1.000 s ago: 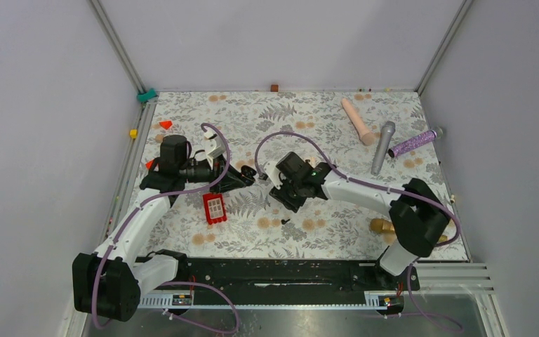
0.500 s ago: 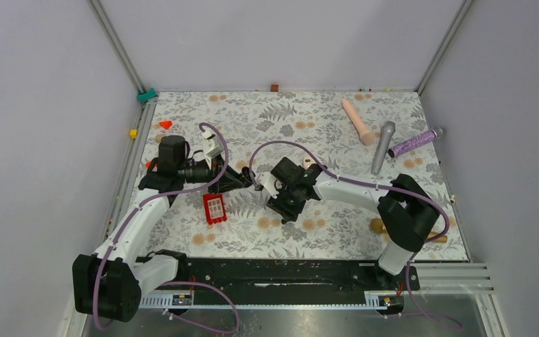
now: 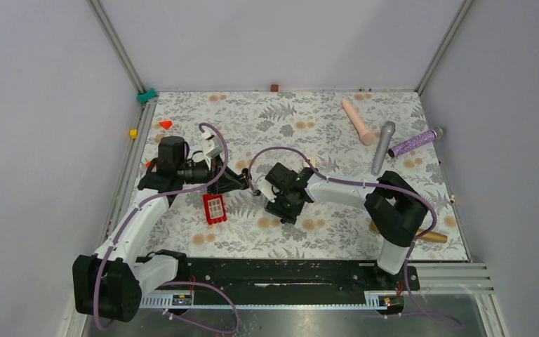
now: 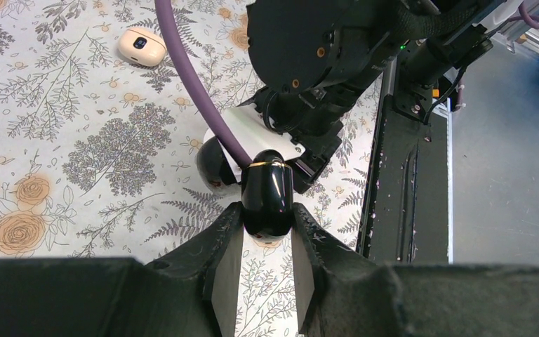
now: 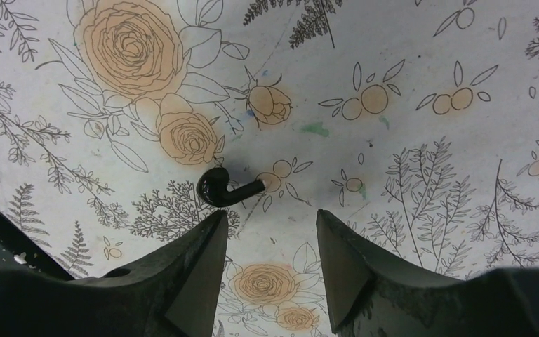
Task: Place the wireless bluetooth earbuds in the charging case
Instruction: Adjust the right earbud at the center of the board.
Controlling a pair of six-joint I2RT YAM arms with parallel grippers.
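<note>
Black and glossy, one earbud (image 5: 221,188) lies on the floral surface (image 5: 428,84), just beyond one fingertip of the right claw (image 5: 270,217), whose jaws are parted and empty. The claw should centre over the bulb before closing. The left claw (image 4: 267,210) grips the charging case (image 4: 268,186).

Pale lilac walls (image 3: 267,42) enclose a floral-patterned tabletop (image 3: 288,112) under even light.
</note>
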